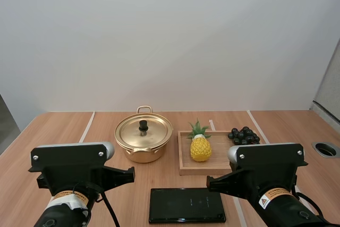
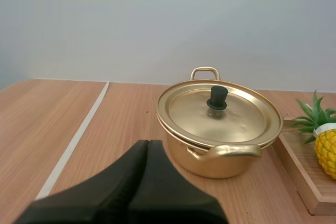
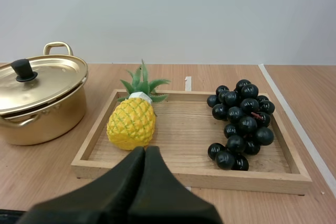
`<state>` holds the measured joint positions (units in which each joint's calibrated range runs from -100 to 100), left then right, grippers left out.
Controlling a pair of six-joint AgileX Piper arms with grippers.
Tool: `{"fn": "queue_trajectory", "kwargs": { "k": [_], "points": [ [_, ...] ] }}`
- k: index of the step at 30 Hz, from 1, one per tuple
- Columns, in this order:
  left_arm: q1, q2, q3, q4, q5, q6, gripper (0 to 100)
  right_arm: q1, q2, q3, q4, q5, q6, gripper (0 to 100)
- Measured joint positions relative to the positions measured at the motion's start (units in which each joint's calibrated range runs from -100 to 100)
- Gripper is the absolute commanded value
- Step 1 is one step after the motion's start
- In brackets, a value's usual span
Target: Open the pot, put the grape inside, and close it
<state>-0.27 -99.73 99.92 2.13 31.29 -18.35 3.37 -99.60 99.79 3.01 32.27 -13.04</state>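
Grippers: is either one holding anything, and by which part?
Nothing is held. Both are shut empty: the left gripper short of the pot, the right gripper before the wooden tray holding the grapes.

In the high view my right arm (image 1: 271, 179) covers the near right corner of the wooden tray (image 1: 183, 169) and the near side of the bunch of grapes (image 1: 244, 134). I cannot tell what the black flat slab (image 1: 187, 204) on the counter (image 1: 64, 131) is. In the left wrist view the pineapple (image 2: 326, 148) and the tray run off the picture's edge, and my left fingers (image 2: 131, 182) hide the counter just before the pot (image 2: 231, 163). In the right wrist view the pot is cut at one side, and my right fingers (image 3: 131, 182) hide part of the tray's near rim.
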Motion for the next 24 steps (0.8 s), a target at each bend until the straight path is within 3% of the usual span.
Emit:
{"fn": "queue_trajectory", "kwargs": {
  "k": [11, 13, 16, 17, 19, 21, 24],
  "points": [
    [0.00, 0.0, 0.0, 0.1, -0.6, 0.4, 0, 0.0, 0.0, 0.0, -8.6, -0.8, 0.0, 0],
    [0.00, 0.0, 0.1, 0.0, -3.3, 0.8, 0, 0.0, 0.0, 0.2, -9.5, -3.4, 0.0, 0],
    [0.00, 0.0, 0.1, -0.2, -11.4, 2.6, 0, 0.0, 0.0, 0.2, -16.4, -13.0, -0.7, 0],
    [0.00, 0.0, 0.1, -0.2, -16.4, 4.6, 0, 0.0, 0.0, 0.2, -19.4, -15.8, -1.3, 0],
    [0.00, 0.0, 0.1, -0.1, -25.8, 8.2, 0, 0.0, 0.0, 0.2, -33.4, -32.3, -2.8, 0],
    [0.00, 0.0, 0.1, 1.0, -52.1, 13.6, 0, 0.0, 0.0, 0.2, -36.3, -39.1, -3.1, 0],
    [0.00, 0.0, 0.1, 4.6, -68.8, 15.8, 0, 0.0, -0.1, -2.4, -35.6, -41.1, -3.6, 0]
  ]
}}
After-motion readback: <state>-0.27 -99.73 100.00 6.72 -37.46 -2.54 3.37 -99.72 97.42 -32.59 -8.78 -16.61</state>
